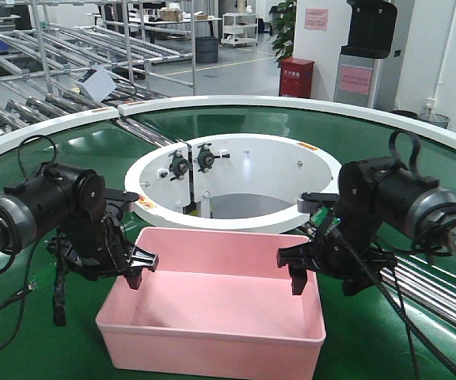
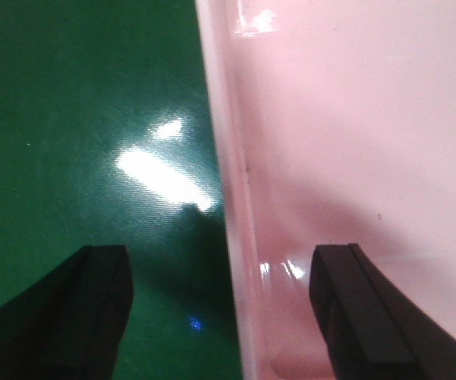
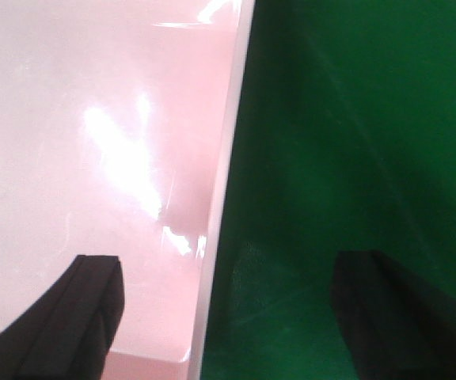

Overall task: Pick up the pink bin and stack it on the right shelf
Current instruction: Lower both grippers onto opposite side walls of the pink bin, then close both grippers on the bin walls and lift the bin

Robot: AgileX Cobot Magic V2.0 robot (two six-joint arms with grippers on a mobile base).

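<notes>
The pink bin (image 1: 220, 297) sits empty on the green belt (image 1: 77, 142), its long side toward me. My left gripper (image 1: 127, 267) is open and straddles the bin's left wall, one finger inside and one outside. In the left wrist view, the left gripper (image 2: 220, 313) has the bin's rim (image 2: 240, 237) running between its fingers without touching them. My right gripper (image 1: 321, 273) is open and straddles the right wall the same way. In the right wrist view, the bin (image 3: 93, 142) fills the left half, and its rim passes through the right gripper (image 3: 226, 313). The right shelf is out of view.
A white ring-shaped guard (image 1: 228, 182) stands just behind the bin. The belt's white outer rim (image 1: 291, 107) curves around the back. Metal roller rails (image 1: 430, 281) lie at the lower right, and racks of rollers (image 1: 46, 71) fill the back left.
</notes>
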